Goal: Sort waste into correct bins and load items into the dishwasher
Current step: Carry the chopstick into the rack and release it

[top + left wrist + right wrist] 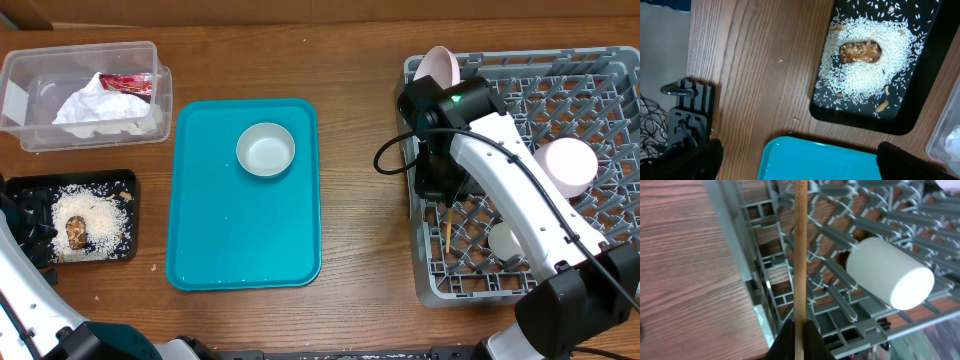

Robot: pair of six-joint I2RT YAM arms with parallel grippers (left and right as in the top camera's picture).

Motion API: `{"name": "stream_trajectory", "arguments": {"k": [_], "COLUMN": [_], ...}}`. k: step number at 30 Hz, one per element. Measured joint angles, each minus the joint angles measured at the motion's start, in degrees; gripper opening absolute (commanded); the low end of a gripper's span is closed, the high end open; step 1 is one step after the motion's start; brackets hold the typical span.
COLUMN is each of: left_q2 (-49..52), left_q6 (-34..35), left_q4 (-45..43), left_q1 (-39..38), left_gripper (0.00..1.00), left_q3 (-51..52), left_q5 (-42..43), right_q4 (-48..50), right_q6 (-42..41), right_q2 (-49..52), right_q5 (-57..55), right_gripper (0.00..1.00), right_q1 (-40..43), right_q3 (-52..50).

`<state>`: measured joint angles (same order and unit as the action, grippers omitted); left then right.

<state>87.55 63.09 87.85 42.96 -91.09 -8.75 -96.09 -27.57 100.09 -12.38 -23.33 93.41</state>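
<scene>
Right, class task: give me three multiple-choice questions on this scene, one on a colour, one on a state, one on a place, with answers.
1. The foil wrapper in the clear tub is: A red, B green, C blue.
2. The right tool, at the dish rack, is: A open and empty, B shut on a fork, C shut on the wooden stick.
3. The bowl sits: A in the dish rack, B in the clear tub, C on the teal tray.
Answers: 1 A, red foil shows beside the napkin; 2 C, its fingers pinch the stick; 3 C, teal surrounds it.
</scene>
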Motion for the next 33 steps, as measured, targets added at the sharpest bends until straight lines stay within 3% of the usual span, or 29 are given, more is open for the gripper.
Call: {"name": "stream_trajectory", "arguments": {"k": [10,19,26,33], "left_q2": [0.0,0.0,0.0,0.0], "left_q6": [0.0,0.0,0.0,0.0], "left_q4": [0.0,0.0,0.0,0.0], "left_q1": [0.0,0.0,0.0,0.0], "left_gripper": [1.00,1.00,1.00,1.00], "left_q3": [0.0,0.0,0.0,0.0], "left_q5": [0.0,0.0,0.0,0.0], "right_q4": [2.5,2.5,3.4,4.6], "right_q6": [9.0,11.8,12.8,19.7], "right_q2": [-0.3,-0.3,-0.3,-0.3], "right_q5": [7.6,9.2,9.9,17.6], "right_gripper": [0.04,0.04,0.04,0.04], "right_q1": [0.0,0.4,6.8,10.8], "right_q3": [0.0,0.0,0.0,0.0]}}
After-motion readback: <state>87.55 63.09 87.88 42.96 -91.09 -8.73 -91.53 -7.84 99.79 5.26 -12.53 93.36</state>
